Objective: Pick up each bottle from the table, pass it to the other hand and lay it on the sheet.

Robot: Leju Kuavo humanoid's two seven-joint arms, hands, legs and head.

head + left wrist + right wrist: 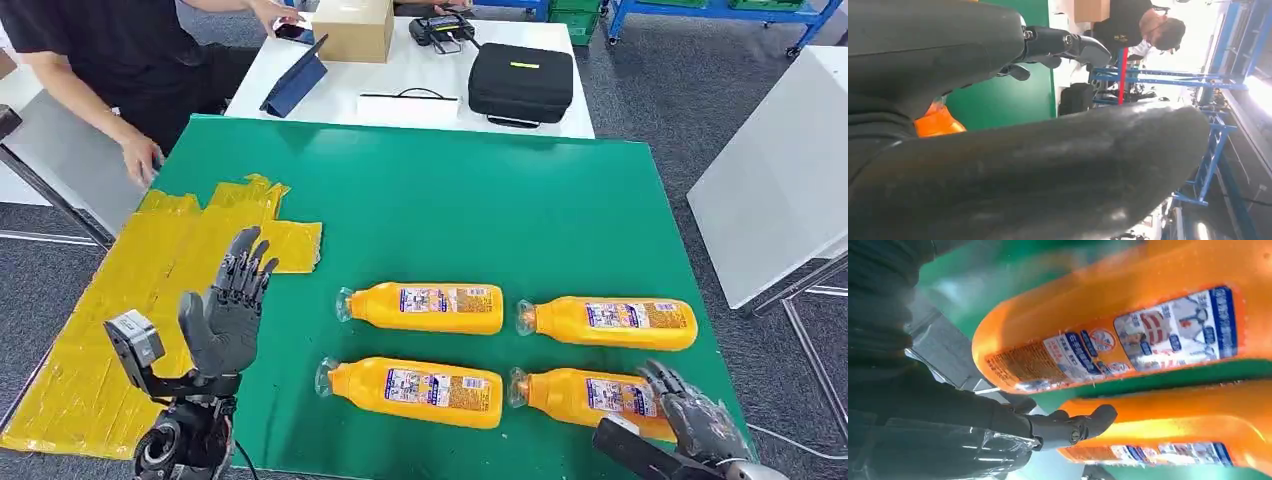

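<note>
A: Head view. Where do the bottles lie?

B: Four orange bottles lie flat on the green surface (pixel 480 200) in two rows, caps toward 9 o'clock: far-left bottle (pixel 425 307), far-right bottle (pixel 610 322), near-left bottle (pixel 415 390), near-right bottle (pixel 590 395). The yellow sheet (pixel 130 310) lies at 9 o'clock of them, bare.

A: State of each hand?

B: The left hand (pixel 228 318) is raised above the sheet's edge, fingers spread and upright, holding nothing. The right hand (pixel 695 415) rests at the base end of the near-right bottle, fingers draped on it; they do not grip it.

A: Surroundings?

B: At 12 o'clock, a white table (pixel 400 75) carries a black case (pixel 520 82) and a cardboard box (pixel 352 28); a person (pixel 100 50) sits at 10 o'clock.
</note>
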